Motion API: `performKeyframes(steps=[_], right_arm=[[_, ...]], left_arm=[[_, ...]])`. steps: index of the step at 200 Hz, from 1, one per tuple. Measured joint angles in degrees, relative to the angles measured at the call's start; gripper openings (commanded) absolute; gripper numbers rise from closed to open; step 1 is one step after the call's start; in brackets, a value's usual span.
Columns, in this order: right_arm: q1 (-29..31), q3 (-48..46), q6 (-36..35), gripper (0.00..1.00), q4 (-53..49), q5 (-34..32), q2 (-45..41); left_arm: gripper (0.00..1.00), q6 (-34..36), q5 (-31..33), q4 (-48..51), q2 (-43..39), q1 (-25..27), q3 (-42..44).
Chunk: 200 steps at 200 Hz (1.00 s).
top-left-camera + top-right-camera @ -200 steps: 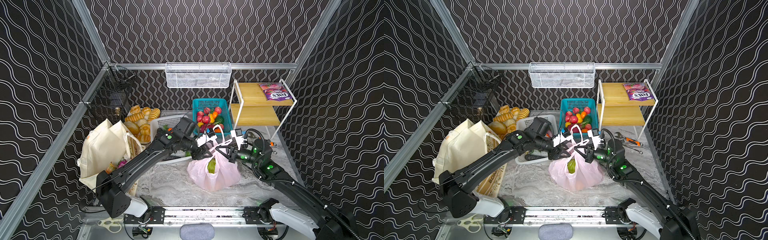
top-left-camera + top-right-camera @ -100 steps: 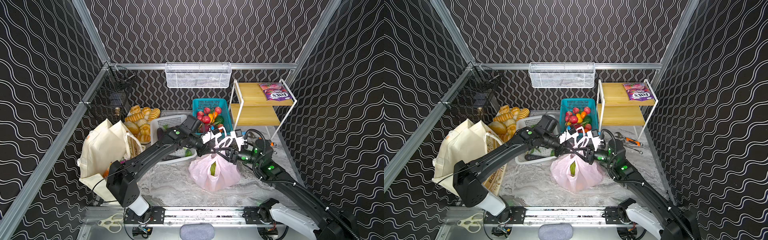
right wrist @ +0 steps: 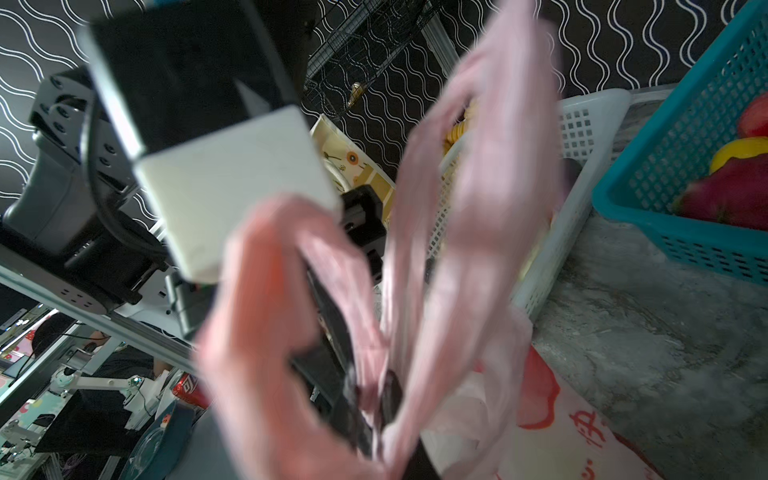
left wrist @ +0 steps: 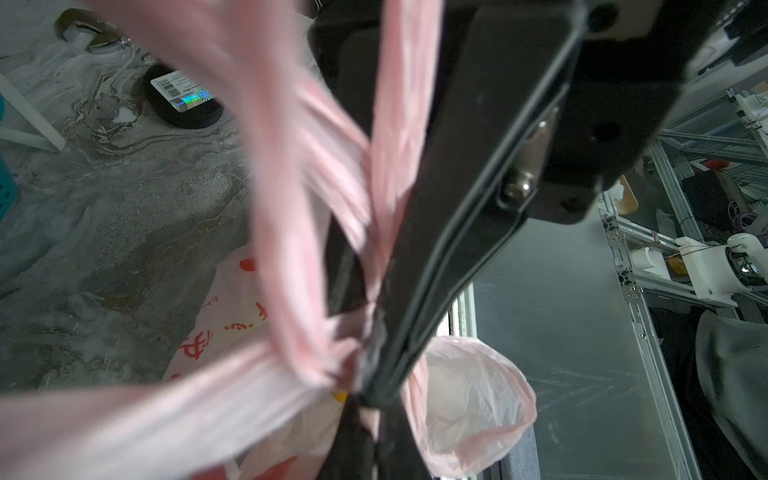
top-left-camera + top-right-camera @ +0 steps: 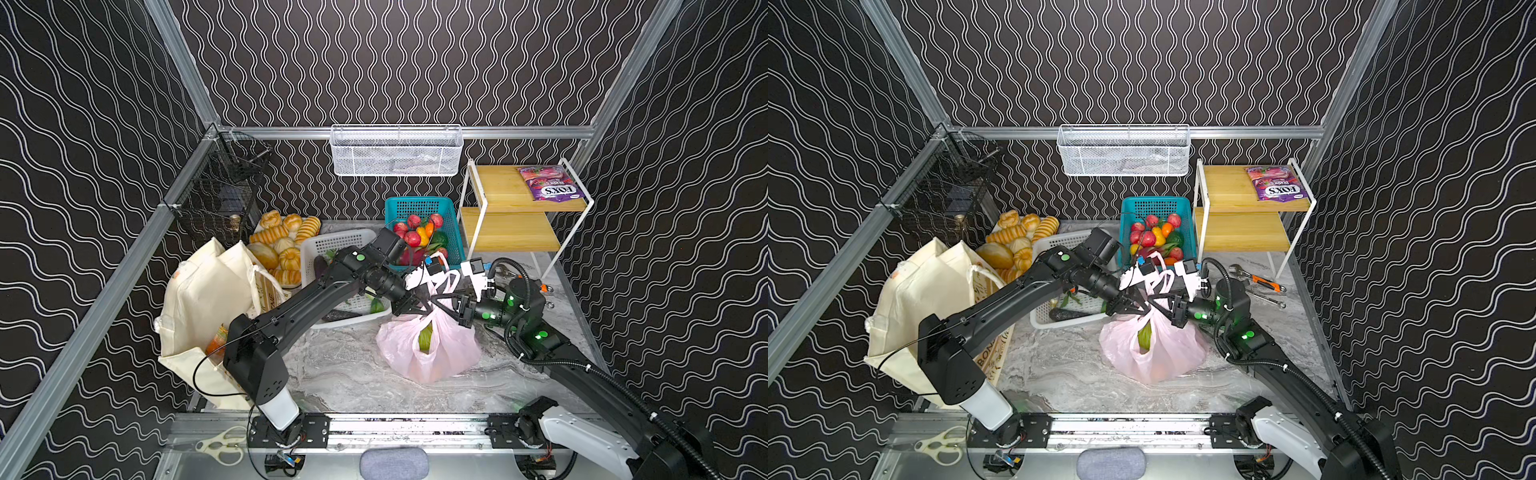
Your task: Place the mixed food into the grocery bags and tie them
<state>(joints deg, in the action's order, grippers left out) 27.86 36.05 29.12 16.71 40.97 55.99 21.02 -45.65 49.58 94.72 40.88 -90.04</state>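
Black arms, green lights, white bases

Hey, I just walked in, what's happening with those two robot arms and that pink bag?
Both arms are at the loop handles of the pink plastic bag, which sits on the marble table with something green inside. The left pincer is shut on one handle; the right pincer is at the other, its grip too blurred to judge. The handles cross, but no finished knot shows.
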Motion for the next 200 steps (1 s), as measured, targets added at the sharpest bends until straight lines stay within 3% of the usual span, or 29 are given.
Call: performKeyframes(steps=[21, 48, 60, 68, 85, 114, 138, 148, 176, 200], right_arm=[[0.0, 0.2, 0.4, 0.23, 0.4, 0.3, 0.9], [0.0, 0.3, 1.1, 0.03, 0.8, 1.2, 1.5], [0.0, 0.3, 1.7, 0.0, 0.8, 1.4, 1.4], [0.0, 0.3, 1.7, 0.0, 0.8, 1.3, 1.1], [0.0, 0.3, 1.7, 0.0, 0.5, 0.5, 0.0], [-0.1, 0.0, 0.1, 0.0, -0.2, -1.9, -1.1], [-0.1, 0.3, -1.3, 0.0, -1.7, -2.7, -0.6], [-0.1, 0.6, -1.7, 0.0, -2.4, -2.7, -0.3], [-0.1, 1.3, -2.9, 0.0, -3.2, -2.1, 0.3], [-0.1, 1.8, -4.1, 0.0, -4.1, -1.1, 0.5]], left_arm=[[0.0, 0.4, -0.6, 0.8, 0.2, 0.0, -0.7], [0.0, 0.6, -1.0, 1.6, 0.8, 0.0, -1.1], [0.0, 0.6, -1.0, 1.6, 0.8, 0.0, -1.0], [0.13, 0.6, -0.8, 1.5, 0.6, 0.0, -0.8], [0.24, 0.3, -0.1, 0.7, -0.5, 0.0, 0.1], [0.59, -1.9, 0.5, -3.5, -6.1, -0.8, 3.7], [0.69, -6.5, 1.8, -9.0, -11.3, -2.4, 6.6], [0.79, -8.8, 2.0, -11.3, -12.1, -3.7, 7.1], [0.81, -17.0, 2.2, -17.2, -10.2, -7.3, 6.3], [0.74, -21.6, 1.4, -20.0, -6.0, -8.9, 2.8]])
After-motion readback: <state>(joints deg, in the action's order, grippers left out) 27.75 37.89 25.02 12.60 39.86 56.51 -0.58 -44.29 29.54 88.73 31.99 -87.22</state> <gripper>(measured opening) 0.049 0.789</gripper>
